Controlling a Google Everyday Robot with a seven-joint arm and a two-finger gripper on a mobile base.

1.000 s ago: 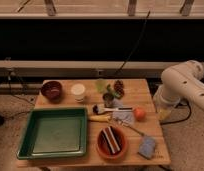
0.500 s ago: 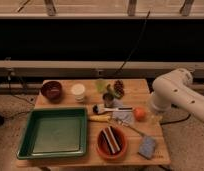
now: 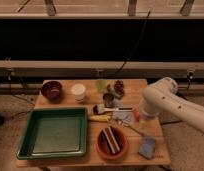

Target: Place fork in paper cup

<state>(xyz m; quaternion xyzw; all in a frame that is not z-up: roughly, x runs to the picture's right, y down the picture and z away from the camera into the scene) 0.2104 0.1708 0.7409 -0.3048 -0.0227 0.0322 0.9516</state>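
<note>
The fork (image 3: pixel 129 126) is a thin silvery utensil lying at a slant on the wooden table (image 3: pixel 155 130), between the orange bowl (image 3: pixel 112 142) and the grey cloth. The off-white paper cup (image 3: pixel 78 91) stands upright at the back of the table, left of centre, next to the dark reddish-brown bowl (image 3: pixel 51 90). My white arm (image 3: pixel 162 102) reaches in from the right. Its gripper (image 3: pixel 141 114) hangs low over the right part of the table, just above and right of the fork and far from the cup.
A green tray (image 3: pixel 55 132) fills the front left. A white-handled brush (image 3: pixel 111 109) and a yellow-handled tool (image 3: pixel 101 118) lie mid-table. A small pot with green leaves (image 3: pixel 108 95) stands at the back. A blue sponge (image 3: pixel 147 147) lies front right. The orange bowl holds dark items.
My arm has swung in from the right edge and lowered over the table's right part, now partly covering the orange ball. The objects on the table have not moved.
</note>
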